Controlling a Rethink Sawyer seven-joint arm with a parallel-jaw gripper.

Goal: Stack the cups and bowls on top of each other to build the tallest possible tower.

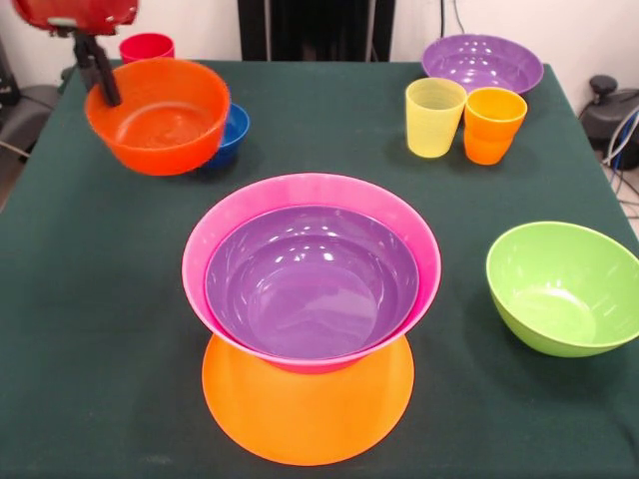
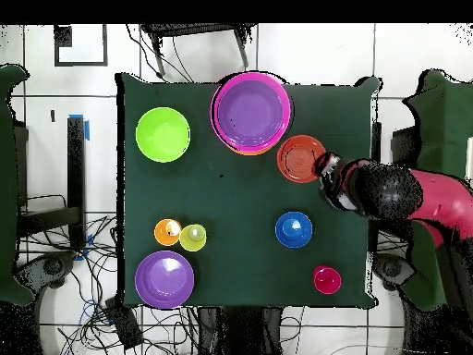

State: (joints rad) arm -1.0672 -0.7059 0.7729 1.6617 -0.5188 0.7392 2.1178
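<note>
My gripper (image 1: 100, 78) is shut on the rim of the small red-orange bowl (image 1: 160, 118) and holds it above the table at the far left. In the overhead view the gripper (image 2: 325, 172) and this bowl (image 2: 301, 158) are just beside the tower. The tower (image 2: 251, 113) is an upturned orange bowl (image 1: 308, 414) carrying a hot pink bowl (image 1: 210, 239) with a purple bowl (image 1: 312, 284) nested inside. The small blue bowl (image 1: 236, 130) sits behind the held bowl. The red cup (image 1: 147, 46), yellow cup (image 1: 434, 118) and orange cup (image 1: 493, 125) stand upright on the table.
A lime green bowl (image 1: 564, 287) sits at the right edge. A second purple bowl (image 1: 482, 62) sits at the far right corner, behind the yellow and orange cups. The table (image 1: 100, 329) is covered in dark green cloth.
</note>
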